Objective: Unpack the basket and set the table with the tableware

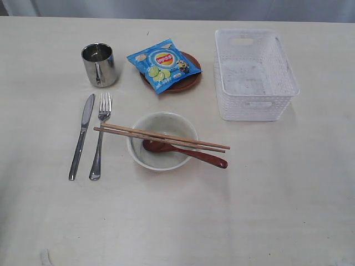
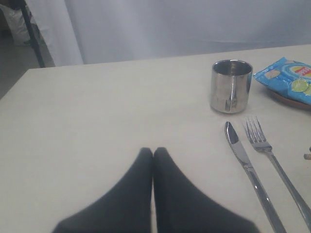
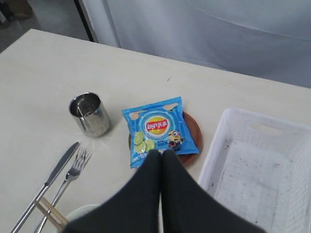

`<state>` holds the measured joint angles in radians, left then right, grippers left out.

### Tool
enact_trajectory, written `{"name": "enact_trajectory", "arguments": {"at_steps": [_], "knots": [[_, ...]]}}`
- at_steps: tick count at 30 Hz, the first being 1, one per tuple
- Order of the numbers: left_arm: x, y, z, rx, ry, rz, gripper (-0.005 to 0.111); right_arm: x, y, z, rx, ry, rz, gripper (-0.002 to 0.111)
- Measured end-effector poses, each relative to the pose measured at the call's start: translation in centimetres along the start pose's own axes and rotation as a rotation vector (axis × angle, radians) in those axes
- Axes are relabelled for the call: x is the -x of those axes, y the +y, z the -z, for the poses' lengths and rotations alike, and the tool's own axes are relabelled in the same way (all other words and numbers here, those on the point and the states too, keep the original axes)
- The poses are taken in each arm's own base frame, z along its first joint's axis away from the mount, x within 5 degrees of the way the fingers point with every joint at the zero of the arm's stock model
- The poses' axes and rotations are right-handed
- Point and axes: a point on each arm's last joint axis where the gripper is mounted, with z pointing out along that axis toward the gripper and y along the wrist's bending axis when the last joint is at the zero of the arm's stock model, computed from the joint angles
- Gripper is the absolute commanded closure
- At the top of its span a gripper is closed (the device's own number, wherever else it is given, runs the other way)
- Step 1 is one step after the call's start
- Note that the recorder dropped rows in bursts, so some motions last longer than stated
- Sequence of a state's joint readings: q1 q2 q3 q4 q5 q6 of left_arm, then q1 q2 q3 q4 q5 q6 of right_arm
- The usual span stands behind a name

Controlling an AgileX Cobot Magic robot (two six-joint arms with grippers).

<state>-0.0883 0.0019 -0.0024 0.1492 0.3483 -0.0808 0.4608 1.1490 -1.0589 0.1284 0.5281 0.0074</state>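
Both pincers are pressed shut with nothing between their tips. The left pincer (image 2: 153, 151) hangs over bare table (image 2: 97, 121). The knife (image 2: 245, 165) and fork (image 2: 272, 158) lie near it, off to one side, and the mug (image 2: 231, 86) stands farther out. The right pincer (image 3: 161, 153) hangs with the chip bag (image 3: 160, 128) just past its tips and the basket (image 3: 214, 145) close alongside.

In the exterior view the bowl (image 1: 166, 121) sits nearest, upright at the middle. Two chopsticks (image 1: 161, 136) rest across its rim, long axis left to right, dipping slightly toward the right. The spoon (image 1: 194, 155) has its head in the bowl, and its handle points out over the rim to the right. Left of the bowl, knife and fork lie parallel and apart, handles toward the near edge, blade tip and tines pointing away at the mug. Beyond them the mug stands upright. To its right the chip bag lies on the plate (image 1: 188, 83). At far right the basket stands upright, long axis near to far.
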Motion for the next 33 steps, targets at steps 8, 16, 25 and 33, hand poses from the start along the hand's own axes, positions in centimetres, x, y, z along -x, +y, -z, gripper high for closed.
{"name": "enact_trajectory", "arguments": {"at_steps": [8, 16, 25, 33], "knots": [[0.0, 0.0, 0.0, 0.0, 0.0, 0.0, 0.107, 0.8, 0.5, 5.3, 0.019, -0.145, 0.009, 0.109], [0.0, 0.0, 0.0, 0.0, 0.0, 0.0, 0.107, 0.6, 0.6, 8.6, 0.029, -0.233, 0.015, 0.109], [0.0, 0.0, 0.0, 0.0, 0.0, 0.0, 0.107, -6.8, -2.9, 10.8, -0.135, -0.546, -0.129, 0.109], [0.0, 0.0, 0.0, 0.0, 0.0, 0.0, 0.107, -17.0, -5.3, 10.1, -0.365, -0.643, -0.163, 0.109]]}}
